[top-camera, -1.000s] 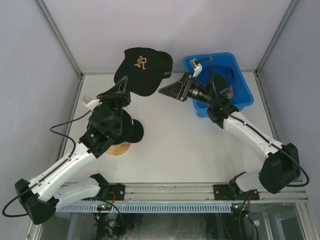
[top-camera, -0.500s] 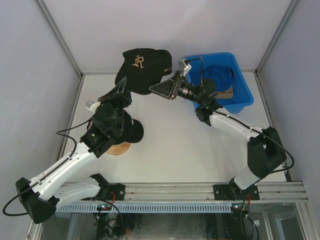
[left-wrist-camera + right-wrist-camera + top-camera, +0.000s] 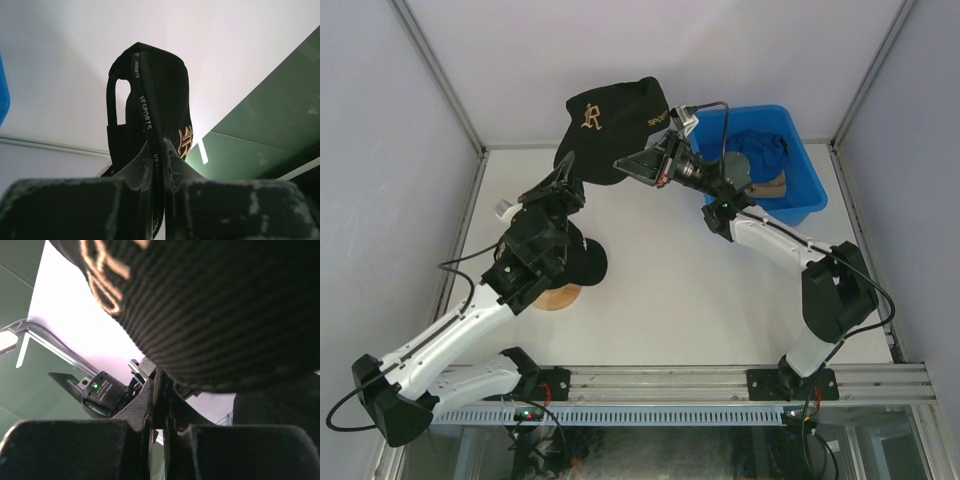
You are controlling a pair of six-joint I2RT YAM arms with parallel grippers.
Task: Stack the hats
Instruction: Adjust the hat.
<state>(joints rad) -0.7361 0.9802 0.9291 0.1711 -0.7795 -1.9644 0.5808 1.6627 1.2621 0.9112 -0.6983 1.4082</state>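
Observation:
A black hat (image 3: 615, 120) with a gold emblem hangs in the air above the table's far edge. My left gripper (image 3: 570, 177) is shut on its lower rim from the left. In the left wrist view the lettered band (image 3: 150, 115) runs down between the fingers (image 3: 135, 167). My right gripper (image 3: 625, 165) is shut on the hat's rim from the right, and the hat's crown (image 3: 215, 315) fills the right wrist view above that gripper (image 3: 159, 392). A second black hat (image 3: 584, 262) sits on the wooden stand (image 3: 558, 297), partly hidden by my left arm.
A blue bin (image 3: 807, 170) stands at the back right, holding a blue hat (image 3: 763, 148) and a tan hat (image 3: 775, 187). My right arm stretches from the near right corner across the bin's front. Grey walls close in the table on three sides.
My right gripper has moved slightly left and up beside the raised black hat and shut on its rim. The hat has tilted and shifted slightly right. The left arm has barely moved.

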